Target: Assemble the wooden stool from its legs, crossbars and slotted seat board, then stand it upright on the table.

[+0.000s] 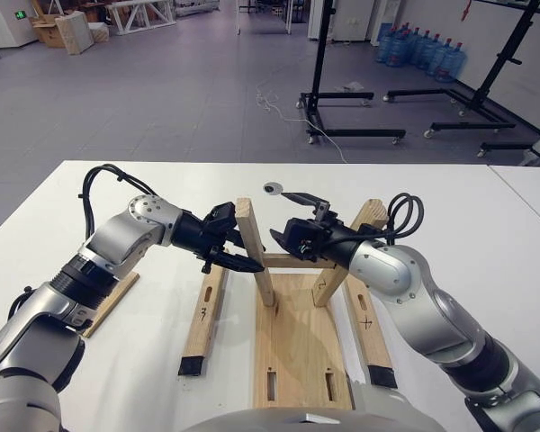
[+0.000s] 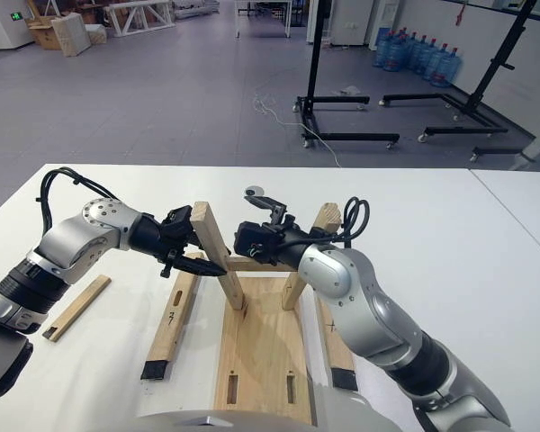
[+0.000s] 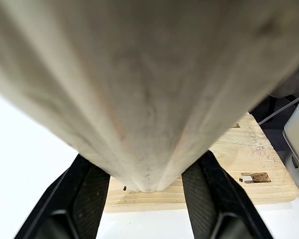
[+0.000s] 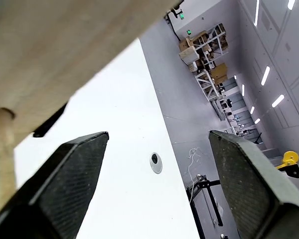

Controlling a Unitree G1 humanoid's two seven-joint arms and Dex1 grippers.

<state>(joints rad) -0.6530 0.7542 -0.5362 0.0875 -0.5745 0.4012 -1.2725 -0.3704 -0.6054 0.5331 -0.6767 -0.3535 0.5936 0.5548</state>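
The seat board [image 1: 299, 360] lies flat on the white surface [image 1: 486, 261], nearest to the robot, with two slots in its near end. The left loose leg [image 1: 205, 317] lies flat just beside it on the robot's left, and the right loose leg [image 1: 369, 337] lies flat on the other side. Each has a black foot at its near end. Farther to the left, apart from these, a short bar [image 2: 76, 308] lies flat, partly under the left arm.

At the far end of the seat board two legs stand in the board, both tilted. The left standing leg [image 1: 250, 229] leans to the left and the right standing leg [image 1: 328, 283] leans to the right. A crossbar [image 1: 283, 261] joins them low down.

The left gripper [image 1: 237, 252] comes from the left side and its jaws are closed around the left standing leg. In the left wrist view the dark fingers [image 3: 89, 194] press on both sides of the wood.

The right gripper [image 1: 283, 218] is between the two standing legs, above the crossbar. Its jaws are wide apart, and in the right wrist view nothing lies between the fingers [image 4: 74, 164]; wood passes only beside one of them.

Behind the legs a small round disc [image 1: 272, 188] sits in the surface. On the floor beyond are black stands [image 1: 342, 99] on wheels and a group of water bottles [image 1: 423, 49].
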